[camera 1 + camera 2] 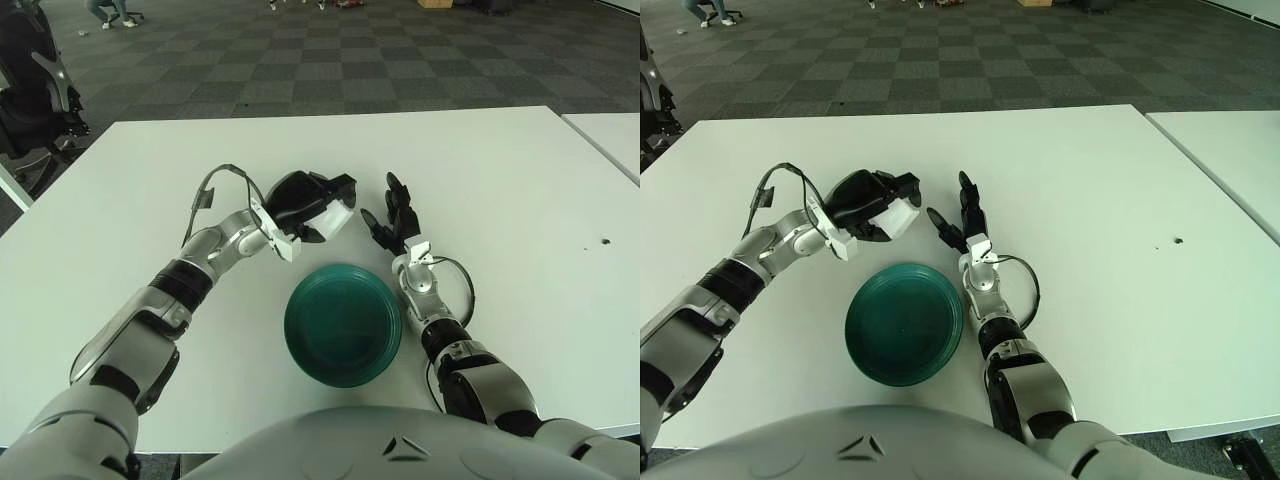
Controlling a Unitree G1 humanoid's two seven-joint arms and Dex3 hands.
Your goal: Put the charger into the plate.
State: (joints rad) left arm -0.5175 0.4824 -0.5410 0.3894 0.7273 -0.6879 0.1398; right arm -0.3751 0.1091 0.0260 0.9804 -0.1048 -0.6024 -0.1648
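Observation:
My left hand (318,206) is shut on a white charger (333,222) and holds it above the table, just beyond the far-left rim of the plate. The charger also shows in the right eye view (900,217). The dark green plate (343,323) lies on the white table near my body, with nothing in it. My right hand (395,222) is beside the plate's far-right rim, fingers spread upward and holding nothing.
The white table (500,200) extends far and right. A second table (610,135) stands at the right edge. A dark office chair stands off the table's far-left corner. A small dark mark (604,240) sits on the tabletop at right.

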